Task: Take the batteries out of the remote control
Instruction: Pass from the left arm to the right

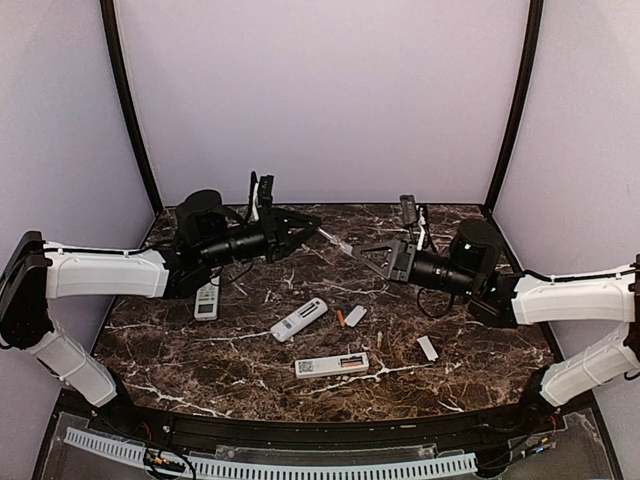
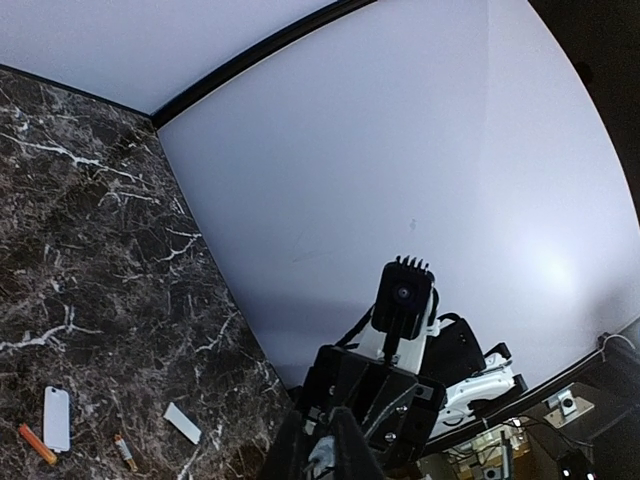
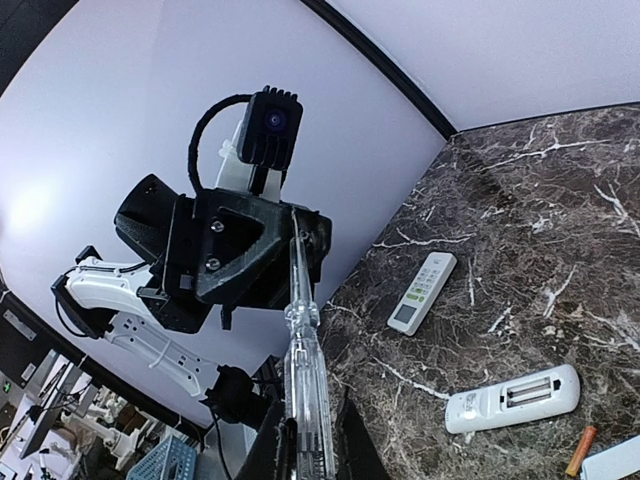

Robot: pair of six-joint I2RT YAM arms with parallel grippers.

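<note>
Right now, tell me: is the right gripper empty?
No, the right gripper is shut on a clear-handled screwdriver, its shaft pointing at the other arm.

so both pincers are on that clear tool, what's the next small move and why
Probably open the left pincer: both are shut on the clear-handled tool in midair, and the right pincer has its handle, so it can take over.

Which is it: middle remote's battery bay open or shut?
Open. The remote lies back up, its battery slots exposed; whether they're empty, cannot tell.
</note>
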